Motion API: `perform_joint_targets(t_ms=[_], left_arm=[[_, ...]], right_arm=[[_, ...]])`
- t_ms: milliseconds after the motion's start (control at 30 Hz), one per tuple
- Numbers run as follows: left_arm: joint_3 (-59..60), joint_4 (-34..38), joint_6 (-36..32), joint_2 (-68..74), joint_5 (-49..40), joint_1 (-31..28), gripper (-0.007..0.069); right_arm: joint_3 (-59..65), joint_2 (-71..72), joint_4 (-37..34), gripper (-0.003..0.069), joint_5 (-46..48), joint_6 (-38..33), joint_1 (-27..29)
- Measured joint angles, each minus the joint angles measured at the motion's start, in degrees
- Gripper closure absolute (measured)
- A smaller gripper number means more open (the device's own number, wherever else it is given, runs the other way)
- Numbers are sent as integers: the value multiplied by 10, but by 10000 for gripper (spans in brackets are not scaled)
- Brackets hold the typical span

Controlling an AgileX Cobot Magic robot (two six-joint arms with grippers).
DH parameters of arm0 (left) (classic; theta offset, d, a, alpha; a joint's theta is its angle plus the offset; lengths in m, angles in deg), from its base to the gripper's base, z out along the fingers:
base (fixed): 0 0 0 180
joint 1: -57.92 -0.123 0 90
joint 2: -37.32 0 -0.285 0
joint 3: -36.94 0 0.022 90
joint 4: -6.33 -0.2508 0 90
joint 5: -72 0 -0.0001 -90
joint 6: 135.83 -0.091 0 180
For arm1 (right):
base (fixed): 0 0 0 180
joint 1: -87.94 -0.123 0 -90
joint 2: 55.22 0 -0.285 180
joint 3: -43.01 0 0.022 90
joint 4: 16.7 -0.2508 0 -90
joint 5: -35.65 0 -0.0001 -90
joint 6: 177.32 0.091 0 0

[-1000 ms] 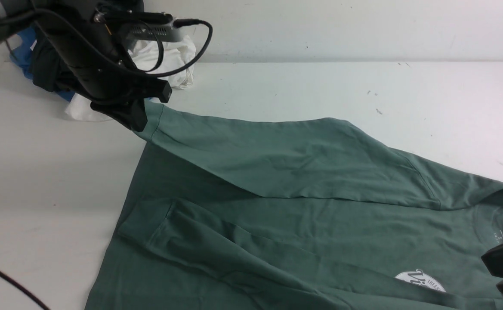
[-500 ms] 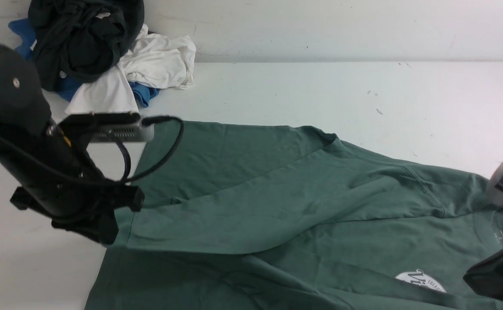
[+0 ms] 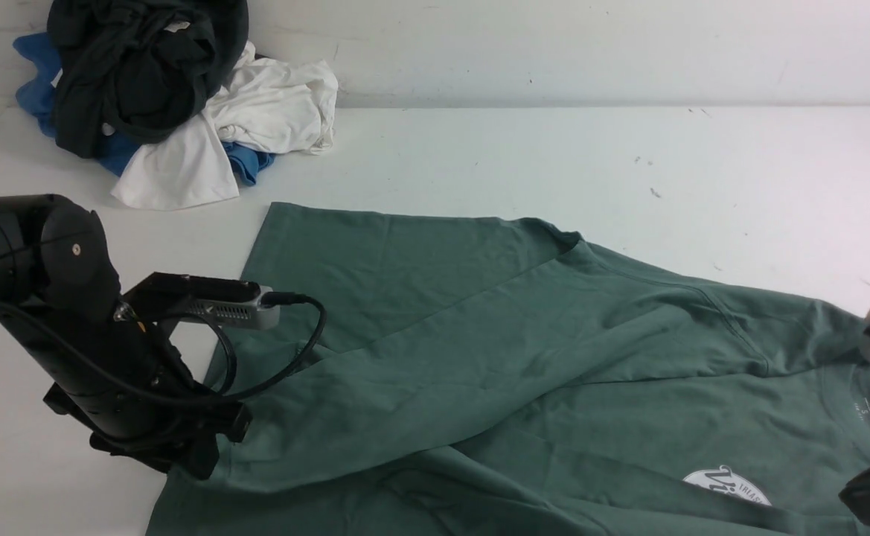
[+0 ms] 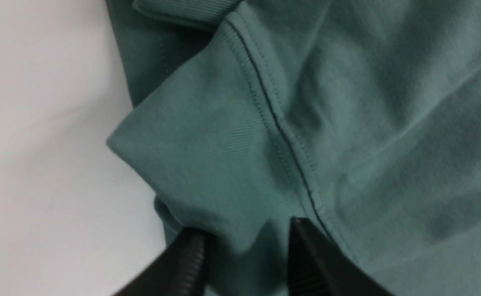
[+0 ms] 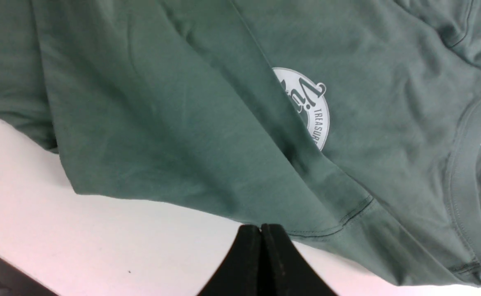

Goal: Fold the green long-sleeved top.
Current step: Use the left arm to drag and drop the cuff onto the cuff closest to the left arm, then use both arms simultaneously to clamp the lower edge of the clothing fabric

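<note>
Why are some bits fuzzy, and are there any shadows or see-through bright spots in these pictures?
Left wrist view: the left gripper's fingertips are blurry, maybe too close to the camera, with dark shadow on the green top around them; right wrist view: the round logo looks crisp, the table bright white; front view: the folds show soft shadows.

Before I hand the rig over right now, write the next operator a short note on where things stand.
Left gripper: open at the cuff end of a sleeve, not clamped on it.
Right gripper: shut and empty, near the top's edge.
Top: spread out, collar toward the robot's right, logo partly covered.
Done: both sleeves look laid inward across the body.
Left: smooth the sleeves if needed, then probably fold the body.
Other garments: piled at the far left.
</note>
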Motion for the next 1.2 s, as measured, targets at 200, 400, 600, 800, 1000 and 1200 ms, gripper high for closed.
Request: perform_joint_targets(t_ms=[200,400,600,800,1000,1200], left_arm=[[-42,-36,-13,-41,-74,13,150],[-27,-119,-17,-123,-152,130,139],[82,-134,-61,-123,-176,255,139],[155,-164,-108,-118,-109,298,139],[185,-191,-142,-99,-25,301,139],[183,-212,-143,-30,-19,301,144]], right_arm=[[-1,-56,-13,674,-1,0,26],[-1,-109,-42,674,-43,-7,75],[-2,-121,-60,617,-24,-21,60],[-2,-121,-75,459,-10,-38,0],[-2,-121,-72,313,-9,-40,-23],[-2,-121,-68,291,-9,-40,-23]])
